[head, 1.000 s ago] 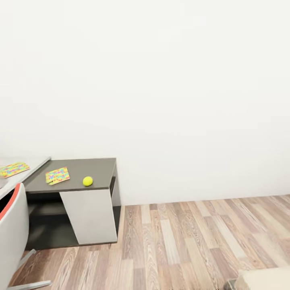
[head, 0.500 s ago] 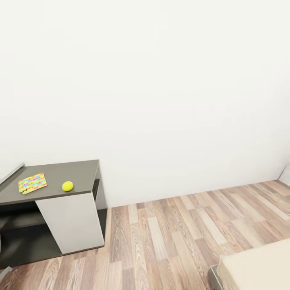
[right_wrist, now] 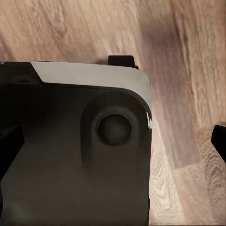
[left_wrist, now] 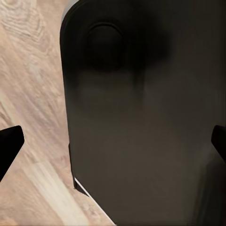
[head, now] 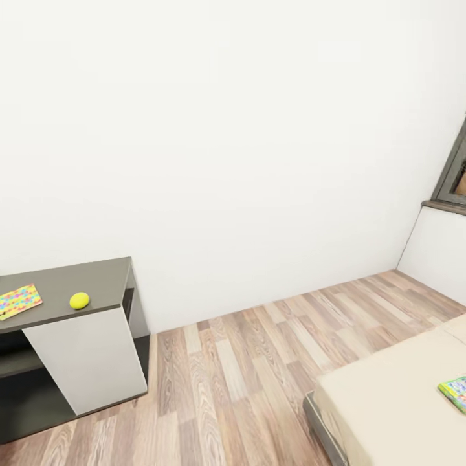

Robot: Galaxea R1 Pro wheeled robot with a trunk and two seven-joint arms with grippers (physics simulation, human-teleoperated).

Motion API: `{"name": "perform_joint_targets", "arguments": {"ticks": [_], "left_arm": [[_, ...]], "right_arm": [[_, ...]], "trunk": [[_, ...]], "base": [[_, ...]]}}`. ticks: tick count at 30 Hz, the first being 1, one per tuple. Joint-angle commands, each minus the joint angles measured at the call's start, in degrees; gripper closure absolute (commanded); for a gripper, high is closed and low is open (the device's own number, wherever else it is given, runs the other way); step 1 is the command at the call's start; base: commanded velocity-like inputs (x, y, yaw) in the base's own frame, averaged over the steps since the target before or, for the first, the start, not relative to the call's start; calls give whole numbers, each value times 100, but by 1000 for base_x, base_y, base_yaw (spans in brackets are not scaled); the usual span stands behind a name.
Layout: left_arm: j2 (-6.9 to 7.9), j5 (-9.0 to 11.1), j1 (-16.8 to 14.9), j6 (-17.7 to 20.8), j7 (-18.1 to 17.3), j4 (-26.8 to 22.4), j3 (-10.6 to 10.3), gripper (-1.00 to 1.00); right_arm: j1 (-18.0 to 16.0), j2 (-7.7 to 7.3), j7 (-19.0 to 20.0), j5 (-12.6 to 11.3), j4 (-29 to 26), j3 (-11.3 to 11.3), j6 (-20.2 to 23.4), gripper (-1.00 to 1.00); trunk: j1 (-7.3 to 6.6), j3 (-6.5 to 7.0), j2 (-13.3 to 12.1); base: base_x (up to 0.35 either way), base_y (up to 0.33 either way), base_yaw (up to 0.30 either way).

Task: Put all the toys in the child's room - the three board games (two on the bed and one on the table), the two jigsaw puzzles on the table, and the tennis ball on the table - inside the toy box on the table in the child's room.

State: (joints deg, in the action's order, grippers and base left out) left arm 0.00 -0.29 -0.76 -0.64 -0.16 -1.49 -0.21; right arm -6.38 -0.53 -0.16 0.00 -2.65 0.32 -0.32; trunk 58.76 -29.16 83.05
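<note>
On the dark grey side table at the left of the head view lie a multicoloured jigsaw puzzle and, to its right, the small yellow-green tennis ball. The beige bed fills the lower right corner, and a green-edged board game lies on it at the frame's edge. The toy box is out of view. In the wrist views my left gripper and right gripper hang open over the robot's dark base, with nothing between the fingertips.
A plain white wall runs across the back and meets another wall at the right, where a dark window frame sits above a ledge. Wood-plank floor stretches between the side table and the bed.
The head camera has swung right: the side table slid to the left edge, the desk and chair left the picture, and the bed with its game box came in.
</note>
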Motion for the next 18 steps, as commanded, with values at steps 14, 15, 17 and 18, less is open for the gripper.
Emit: {"name": "perform_joint_targets", "arguments": {"ticks": [14, 15, 17, 18], "left_arm": [[-23, -5, -2, -7, -1, -1, -5, -100], [-23, -5, -2, -7, -1, -1, -5, -100], [-24, -6, -2, -7, -1, -1, -5, -100], [-24, -6, -2, -7, -1, -1, -5, -100]], "right_arm": [[-4, 0, -2, 0, 2, 3, -3, -100], [-4, 0, -2, 0, 2, 3, -3, -100], [-4, 0, -2, 0, 2, 3, -2, -100], [-4, 0, -2, 0, 2, 3, -2, -100]], "trunk": [[-3, -7, 3], [-3, -7, 3], [-3, -7, 3], [-3, -7, 3]], "base": [[-315, 0, -277], [-325, 0, -277], [-326, 0, -277], [-327, 0, -277]]}}
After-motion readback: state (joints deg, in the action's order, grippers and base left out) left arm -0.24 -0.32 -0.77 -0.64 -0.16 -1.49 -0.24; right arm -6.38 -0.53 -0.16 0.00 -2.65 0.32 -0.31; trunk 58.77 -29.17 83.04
